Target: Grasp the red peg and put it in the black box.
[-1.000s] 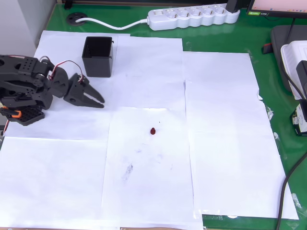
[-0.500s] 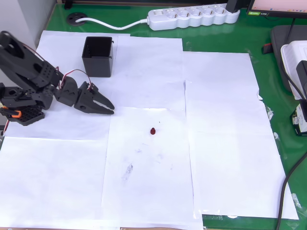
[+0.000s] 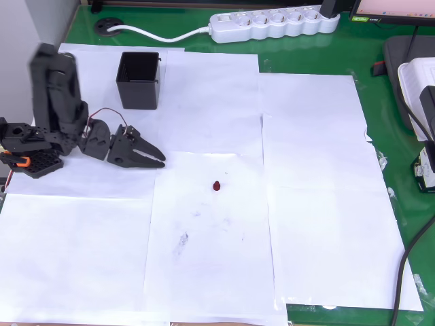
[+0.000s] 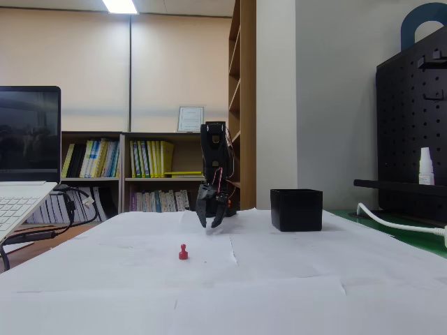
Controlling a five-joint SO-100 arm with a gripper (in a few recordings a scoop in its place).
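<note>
1. The gripper [image 3: 158, 158] sits toward the worktop's left edge in the overhead view, fingers parted a little and holding nothing; in the fixed view [image 4: 211, 223] it hangs low over the paper.
2. To do the reach well, I'd carry it right and toward the near edge, spread the fingers a bit, and come down straddling the peg, since it is so small.
3. The red peg [image 3: 217, 185] stands near the worktop's middle, well apart from the fingertips, to their right in the overhead view.
4. The black box [image 3: 139, 81] waits by the far left corner, behind the arm.
</note>
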